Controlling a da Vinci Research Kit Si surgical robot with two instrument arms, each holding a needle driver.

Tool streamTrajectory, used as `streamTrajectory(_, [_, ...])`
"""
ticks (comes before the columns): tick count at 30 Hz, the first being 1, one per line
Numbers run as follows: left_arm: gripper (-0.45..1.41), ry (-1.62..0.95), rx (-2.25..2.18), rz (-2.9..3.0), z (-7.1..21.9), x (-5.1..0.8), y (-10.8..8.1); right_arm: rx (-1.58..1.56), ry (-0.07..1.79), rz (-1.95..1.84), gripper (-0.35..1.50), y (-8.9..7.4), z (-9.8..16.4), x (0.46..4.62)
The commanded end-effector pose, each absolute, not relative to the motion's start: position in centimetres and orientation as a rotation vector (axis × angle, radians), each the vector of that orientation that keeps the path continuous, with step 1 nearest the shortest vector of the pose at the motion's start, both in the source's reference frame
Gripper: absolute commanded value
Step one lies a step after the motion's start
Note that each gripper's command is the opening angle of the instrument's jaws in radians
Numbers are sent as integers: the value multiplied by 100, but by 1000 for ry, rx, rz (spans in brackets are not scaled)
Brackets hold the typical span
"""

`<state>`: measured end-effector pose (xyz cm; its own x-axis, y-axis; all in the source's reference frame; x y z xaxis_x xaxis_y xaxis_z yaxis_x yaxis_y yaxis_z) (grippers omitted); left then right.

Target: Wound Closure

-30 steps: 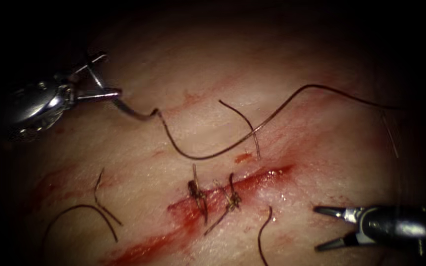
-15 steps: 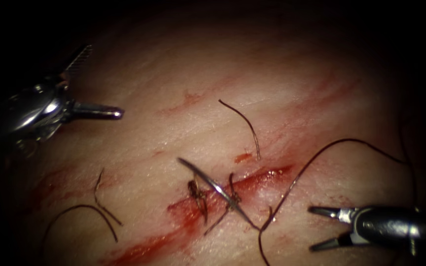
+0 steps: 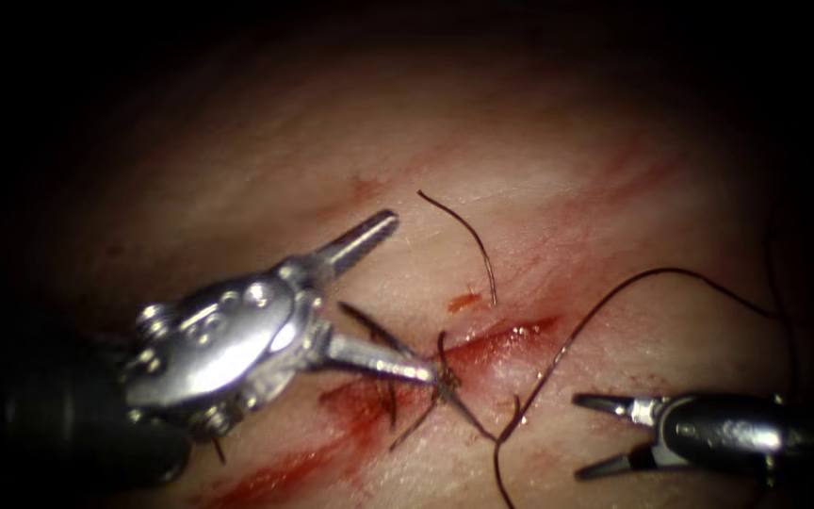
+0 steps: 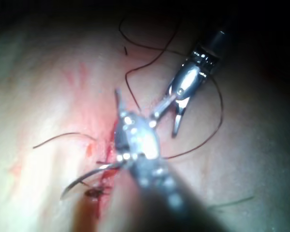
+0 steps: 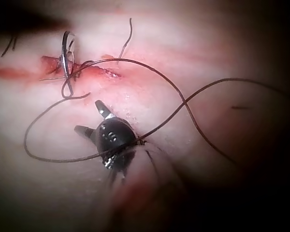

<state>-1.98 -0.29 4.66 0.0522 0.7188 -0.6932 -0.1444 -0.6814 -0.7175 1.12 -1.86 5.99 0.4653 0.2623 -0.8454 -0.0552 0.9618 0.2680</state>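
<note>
The left tool (image 3: 398, 292), jaws wide apart and holding nothing, sits over the cut (image 3: 501, 337) in the tissue (image 3: 558, 188); its lower jaw hovers above the needle (image 3: 374, 330), which lies loose across the cut. At 4 o'clock, the right tool (image 3: 600, 434) hovers half open and empty, the thread (image 3: 614, 292) looping past it.

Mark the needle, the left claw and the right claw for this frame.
needle (image 3: 374, 330): endoscope view, on the bare stretch of its curve lying over the cut.
left claw (image 3: 412, 297): endoscope view, midway between its spread tips.
right claw (image 3: 591, 435): endoscope view, midway between its open tips, holding nothing.
</note>
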Motion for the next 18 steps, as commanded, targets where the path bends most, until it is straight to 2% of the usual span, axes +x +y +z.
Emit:
streamTrajectory(1, [88,-627,-1677,1710,477,-218,-44,218,1075,196,148,-192,605,118])
streamTrajectory(9, [79,-786,-1640,1743,536,-317,-93,218,1077,187,148,-193,605,115])
streamTrajectory(18, [79,-950,-1475,1568,564,-385,-74,207,1077,186,148,-199,612,116])
